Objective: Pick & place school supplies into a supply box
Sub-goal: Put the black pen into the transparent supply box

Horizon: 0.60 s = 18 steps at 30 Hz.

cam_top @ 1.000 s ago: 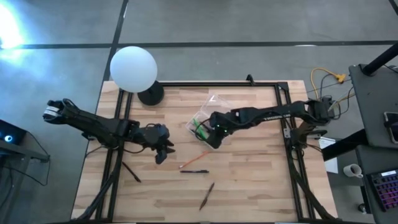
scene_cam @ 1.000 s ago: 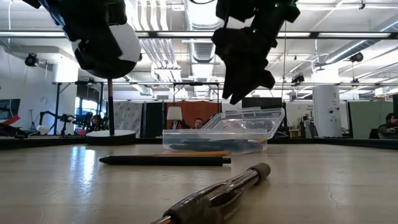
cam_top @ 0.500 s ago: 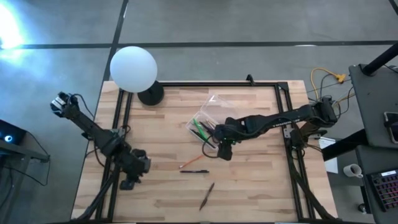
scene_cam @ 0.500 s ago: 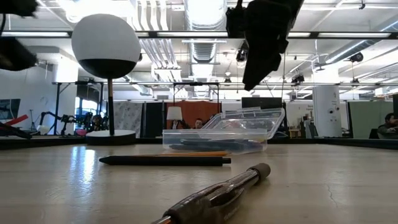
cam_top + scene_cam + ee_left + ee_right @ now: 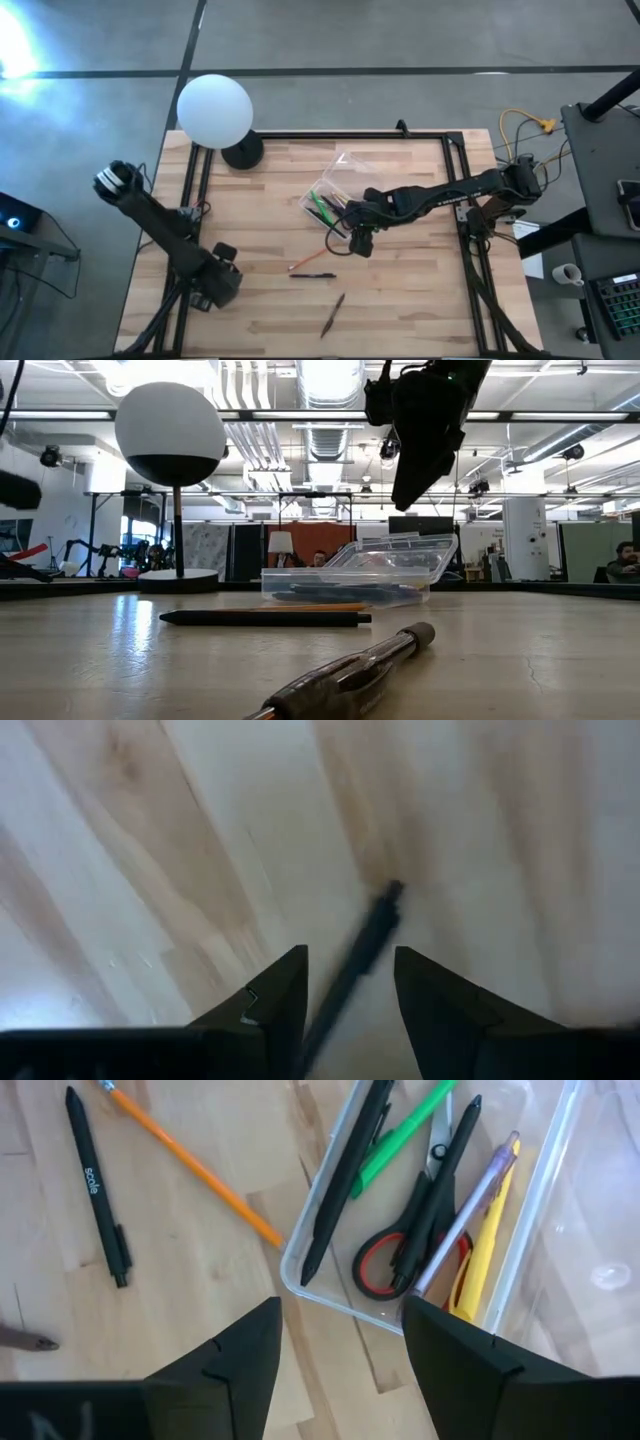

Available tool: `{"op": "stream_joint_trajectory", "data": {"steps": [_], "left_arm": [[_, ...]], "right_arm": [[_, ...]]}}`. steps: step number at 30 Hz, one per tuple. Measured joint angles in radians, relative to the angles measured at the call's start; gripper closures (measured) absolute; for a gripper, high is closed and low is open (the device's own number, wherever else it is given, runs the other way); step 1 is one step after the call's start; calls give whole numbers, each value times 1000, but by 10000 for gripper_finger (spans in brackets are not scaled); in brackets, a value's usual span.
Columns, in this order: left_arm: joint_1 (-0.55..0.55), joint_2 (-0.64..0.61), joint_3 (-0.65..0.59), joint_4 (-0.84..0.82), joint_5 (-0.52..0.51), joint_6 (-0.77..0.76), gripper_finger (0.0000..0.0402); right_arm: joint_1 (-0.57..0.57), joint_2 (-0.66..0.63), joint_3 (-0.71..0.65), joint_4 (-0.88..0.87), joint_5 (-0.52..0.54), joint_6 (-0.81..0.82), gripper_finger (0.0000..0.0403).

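Observation:
My left gripper (image 5: 217,284) is low over the table's near-left part, open; in its wrist view its fingers stand on either side of a thin dark pen (image 5: 362,952) lying on the wood, and I cannot tell if they touch it. My right gripper (image 5: 360,241) hangs open and empty above the table just near-side of the clear supply box (image 5: 335,195). The box (image 5: 542,1188) holds a green pen (image 5: 402,1130), dark pens, red-handled scissors (image 5: 372,1270) and a yellow pen (image 5: 486,1248). An orange pencil (image 5: 309,261), a black pen (image 5: 313,275) and a dark pen (image 5: 333,313) lie on the table.
The white lamp globe (image 5: 214,109) stands on its dark base at the far-left corner. The box's clear lid (image 5: 400,548) is tipped open on its far side. A black frame runs along the table's edges. Bare wood lies right of the box.
My left arm has swung from the table's middle toward the near-left corner and come down over the dark pen there. My right gripper has moved from over the box toward the near edge, then kept still. The supplies on the table have stayed where they were.

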Motion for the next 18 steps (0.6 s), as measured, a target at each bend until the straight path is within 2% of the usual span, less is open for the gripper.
{"op": "stream_joint_trajectory", "data": {"steps": [7,14,18], "left_arm": [[-6,140,-3,-4,35,2,268],[-5,116,-14,3,29,-33,269],[-4,112,-42,18,26,-52,298]], "right_arm": [[0,0,0,-1,-1,25,204],[0,0,0,-2,-2,25,204],[0,0,0,-2,-2,25,204]]}}
